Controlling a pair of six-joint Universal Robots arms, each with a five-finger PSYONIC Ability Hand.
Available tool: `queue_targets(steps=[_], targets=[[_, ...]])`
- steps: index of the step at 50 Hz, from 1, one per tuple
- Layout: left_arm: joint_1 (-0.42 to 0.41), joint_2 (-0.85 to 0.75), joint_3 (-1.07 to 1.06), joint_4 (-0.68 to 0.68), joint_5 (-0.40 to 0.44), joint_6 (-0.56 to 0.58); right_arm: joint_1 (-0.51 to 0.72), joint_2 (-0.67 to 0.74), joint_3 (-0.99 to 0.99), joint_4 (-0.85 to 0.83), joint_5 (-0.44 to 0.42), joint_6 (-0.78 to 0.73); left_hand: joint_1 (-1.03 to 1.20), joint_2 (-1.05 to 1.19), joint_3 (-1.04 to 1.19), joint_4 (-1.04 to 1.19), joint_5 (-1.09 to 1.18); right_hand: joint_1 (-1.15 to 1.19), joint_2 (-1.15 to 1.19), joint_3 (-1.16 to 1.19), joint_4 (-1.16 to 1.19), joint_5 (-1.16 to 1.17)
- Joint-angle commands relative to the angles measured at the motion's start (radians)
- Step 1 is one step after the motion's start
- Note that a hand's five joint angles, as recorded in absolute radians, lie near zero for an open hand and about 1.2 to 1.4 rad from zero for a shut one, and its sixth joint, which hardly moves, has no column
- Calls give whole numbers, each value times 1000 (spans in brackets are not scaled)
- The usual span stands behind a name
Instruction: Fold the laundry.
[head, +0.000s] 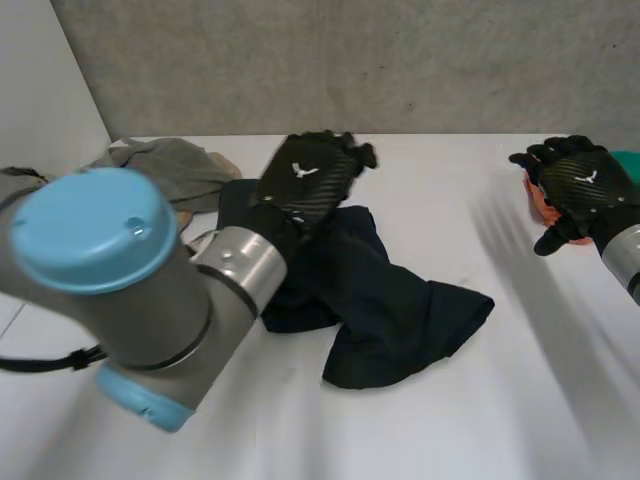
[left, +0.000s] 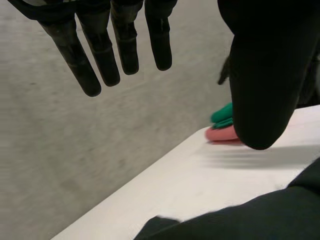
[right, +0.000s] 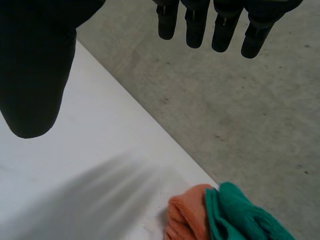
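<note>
A dark navy cloth (head: 385, 300) lies crumpled in the middle of the white table (head: 540, 400). My left hand (head: 305, 180) hovers over the cloth's far left part, fingers straight and spread, holding nothing. In the left wrist view the left hand's fingers show against the grey beyond the table's far edge, with the navy cloth (left: 250, 220) at the bottom of the picture. My right hand (head: 580, 185) hangs open at the table's right side, clear of the navy cloth. Its straight fingers (right: 222, 25) stop short of the table's far edge.
An orange cloth (right: 185, 217) and a green cloth (right: 242, 217) lie together at the table's far right edge, under my right hand. A grey-olive garment (head: 170, 165) is bunched at the far left. My left arm's elbow (head: 100, 270) looms over the near left.
</note>
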Motion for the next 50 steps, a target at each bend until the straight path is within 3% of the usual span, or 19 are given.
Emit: queue_targets(steps=[1,6,12,19,25,30,34,39,42,43,44,46,50], targets=[[-3,95,-164,5,-117,7,32,186,-189,176,-146,-14,5,13,8,24,33,-48,-36,-36,-36,-47],[-4,92,-228,18,-127,18,107,283,-295,288,-183,-92,3,10,5,21,30,-48,-36,-36,-36,-47],[19,47,-234,68,-157,71,202,321,-350,385,-153,-191,-50,-42,-48,-32,-23,-48,-36,-36,-36,-47],[218,3,-216,134,-147,168,294,310,-323,495,-103,-186,-91,-84,-89,-73,-64,-48,-36,-36,-36,-47],[316,-131,-66,122,8,207,334,303,-241,492,-62,-134,-97,-89,-95,-78,-70,-48,-36,-36,-36,-47],[374,-310,154,12,200,211,389,272,-188,431,60,-33,-100,-92,-98,-81,-73,-48,-36,-36,-36,-47],[385,-445,331,-109,269,213,420,248,-131,354,154,31,-115,-107,-112,-96,-88,-48,-36,-36,-36,-47],[410,-546,450,-215,306,259,471,244,-94,299,186,48,-121,-113,-118,-102,-94,-48,-36,-36,-36,-47],[407,-582,473,-229,297,338,492,246,-89,279,197,48,49,56,51,67,76,-48,-36,-36,-36,-47],[402,-586,476,-229,294,361,494,246,-89,276,202,50,221,229,223,240,248,-48,-36,-36,-36,-47],[395,-586,473,-231,291,386,494,246,-89,274,206,50,572,579,574,590,599,-48,-36,-36,-36,-47],[387,-585,464,-229,280,398,492,243,-93,268,222,50,960,968,963,979,987,-48,-36,-36,-36,-47],[359,-530,445,-228,213,377,478,240,-105,265,239,50,962,970,965,981,989,-48,-36,-36,-36,-47]])
